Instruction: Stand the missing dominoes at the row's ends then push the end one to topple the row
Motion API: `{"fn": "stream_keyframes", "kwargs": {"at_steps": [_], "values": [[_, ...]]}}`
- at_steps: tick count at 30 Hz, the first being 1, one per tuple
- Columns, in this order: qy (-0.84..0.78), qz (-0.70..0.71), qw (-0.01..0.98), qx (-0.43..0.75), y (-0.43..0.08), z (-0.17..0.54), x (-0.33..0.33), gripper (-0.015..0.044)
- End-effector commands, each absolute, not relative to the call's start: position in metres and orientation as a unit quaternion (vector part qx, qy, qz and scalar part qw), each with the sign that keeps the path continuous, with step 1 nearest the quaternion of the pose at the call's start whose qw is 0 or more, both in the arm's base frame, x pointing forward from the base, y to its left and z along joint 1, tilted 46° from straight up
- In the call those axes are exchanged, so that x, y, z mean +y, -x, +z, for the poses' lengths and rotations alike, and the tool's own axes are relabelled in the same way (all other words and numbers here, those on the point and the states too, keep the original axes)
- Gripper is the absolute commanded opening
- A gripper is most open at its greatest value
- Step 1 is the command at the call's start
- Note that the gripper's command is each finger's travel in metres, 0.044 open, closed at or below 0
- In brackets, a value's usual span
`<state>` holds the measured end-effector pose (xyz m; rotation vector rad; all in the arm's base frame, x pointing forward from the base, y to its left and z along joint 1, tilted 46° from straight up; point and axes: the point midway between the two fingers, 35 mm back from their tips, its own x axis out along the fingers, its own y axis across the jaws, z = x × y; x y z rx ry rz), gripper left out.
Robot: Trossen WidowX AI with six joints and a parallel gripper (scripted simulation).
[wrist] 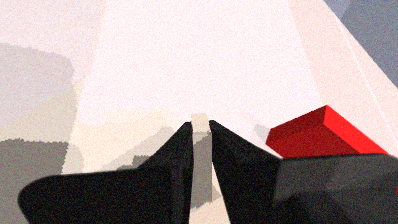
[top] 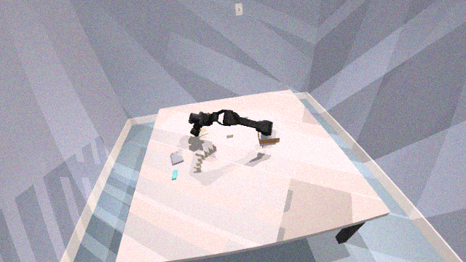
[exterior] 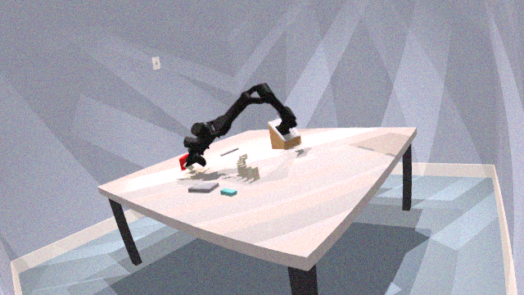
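A curved row of several beige dominoes (top: 196, 169) (exterior: 255, 174) stands near the middle of the table. My gripper (wrist: 199, 127) (exterior: 190, 165) is shut on a beige domino (wrist: 201, 165). In the wrist view the domino shows as a narrow upright strip between the black fingertips. The gripper is low over the table, off to the side of the row and well apart from it, beyond its far end in the top view. Whether the held domino touches the table cannot be told.
A red block (exterior: 182, 162) (wrist: 299, 141) is close beside the gripper. A grey slab (top: 177, 158) (exterior: 203, 188) and a teal block (top: 175, 175) (exterior: 228, 192) lie near the row. A thin dark bar (exterior: 229, 152) lies behind it. A wooden wedge-shaped box (top: 270, 141) (exterior: 277, 139) is by the arm's base.
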<state>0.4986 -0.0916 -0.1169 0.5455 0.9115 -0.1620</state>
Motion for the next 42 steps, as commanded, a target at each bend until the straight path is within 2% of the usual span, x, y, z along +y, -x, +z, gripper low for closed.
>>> {"fn": "stream_keyframes", "kwargs": {"at_steps": [1, 22, 42], "values": [[-0.265, -0.092, 0.869, 0.408, -0.495, -0.115, -0.089, 0.003], [-0.303, -0.137, 0.906, 0.262, -0.473, -0.086, -0.078, 0.003], [-0.365, -0.153, 0.912, 0.107, -0.43, -0.033, -0.067, 0.003]]}}
